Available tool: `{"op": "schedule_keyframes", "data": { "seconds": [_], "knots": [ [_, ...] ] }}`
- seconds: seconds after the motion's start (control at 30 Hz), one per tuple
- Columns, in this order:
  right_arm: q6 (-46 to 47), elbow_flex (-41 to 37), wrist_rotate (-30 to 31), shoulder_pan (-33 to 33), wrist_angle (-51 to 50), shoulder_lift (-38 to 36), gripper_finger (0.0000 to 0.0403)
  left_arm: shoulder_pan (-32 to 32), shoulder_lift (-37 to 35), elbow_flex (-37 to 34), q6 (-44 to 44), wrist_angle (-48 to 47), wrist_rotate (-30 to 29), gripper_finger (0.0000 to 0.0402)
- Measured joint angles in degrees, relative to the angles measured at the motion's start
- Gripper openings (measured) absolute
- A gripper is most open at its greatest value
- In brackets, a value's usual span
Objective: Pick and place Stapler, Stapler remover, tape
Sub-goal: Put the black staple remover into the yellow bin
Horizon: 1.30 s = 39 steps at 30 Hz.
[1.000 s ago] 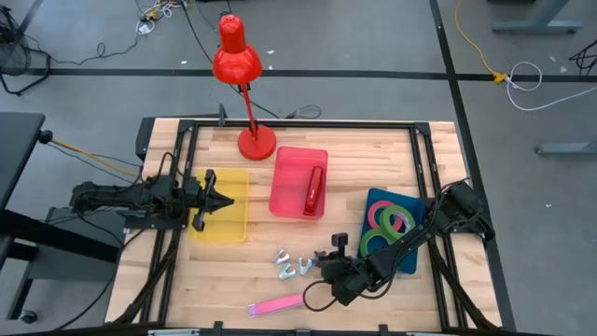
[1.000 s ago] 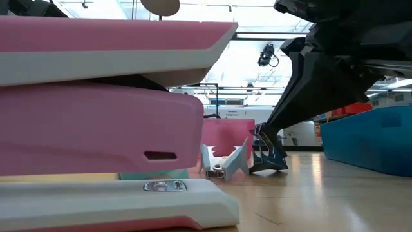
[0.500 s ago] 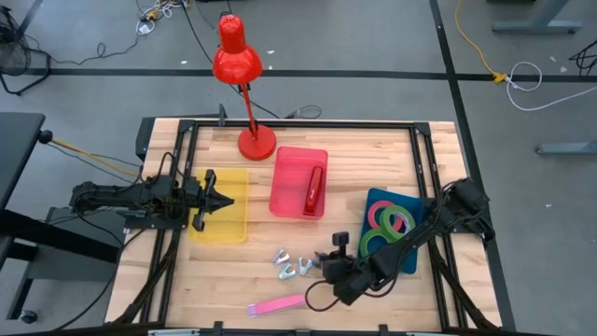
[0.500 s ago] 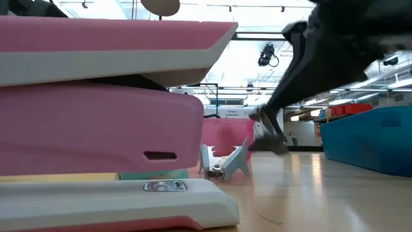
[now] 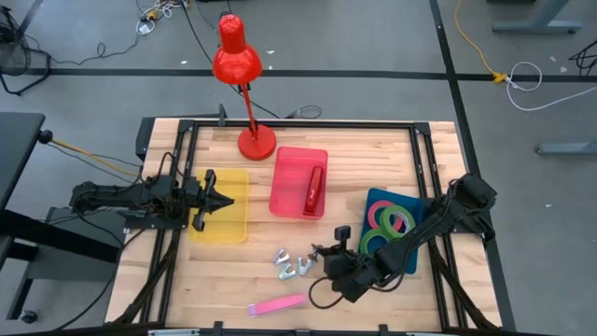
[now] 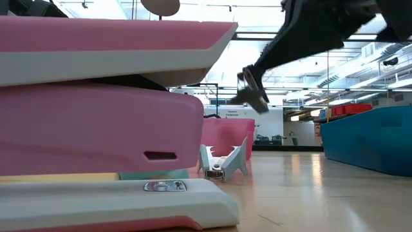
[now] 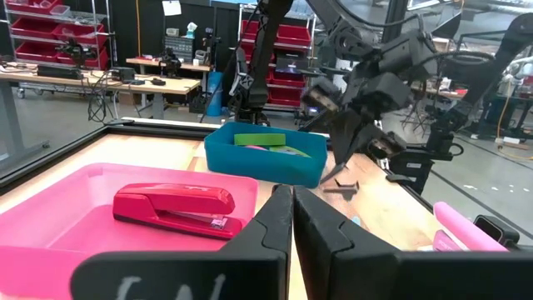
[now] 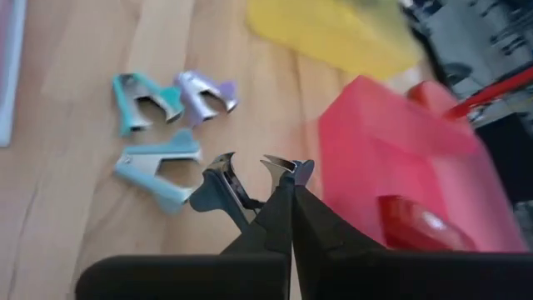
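A: Right gripper [image 8: 279, 179] was clamped on a small dark blue-grey claw-type staple remover [image 8: 218, 190], lifted clear of the wooden table [image 5: 233, 271].

B: And the others?

A: Three pale removers [image 5: 291, 264] lay just at nine o'clock of it. Red stapler [image 5: 313, 189] sat in the pink tray [image 5: 289, 168], at twelve o'clock.

B: Tape?

A: Two green rolls and one pinkish roll [image 5: 390, 224] rested in the blue bin [image 5: 377, 199] at two o'clock, seemingly sorted.

B: Left arm?

A: Left gripper [image 5: 224, 201] was pressed shut, empty, over the yellow tray [image 5: 233, 229], probably waiting.
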Motion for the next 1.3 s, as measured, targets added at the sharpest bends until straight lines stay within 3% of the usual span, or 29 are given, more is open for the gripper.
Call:
{"op": "schedule_keyframes", "data": {
  "seconds": [0.33, 0.8, 1.03, 1.3],
  "knots": [
    [-3.85, 0.0, 7.18, -0.3, 1.47, -6.41, 0.0, 0.0, -0.02, 0.0, 0.02, 0.0, 0.0, 0.0018],
    [-9.0, 0.02, 7.9, -4.91, 3.65, -14.27, 0.0, -0.02, -0.02, 0.0, 5.74, 0.01, -0.33, 0.0018],
    [-14.62, 0.02, 4.71, -8.98, 4.6, -16.56, 0.0, -0.02, 0.0, 0.0, 6.03, 0.0, -0.44, 0.0018],
    [-17.4, 0.04, -3.0, -14.69, 8.14, -16.67, 0.0, -0.02, -0.02, 0.0, 5.99, 0.02, -0.44, 0.0018]
  ]
}}
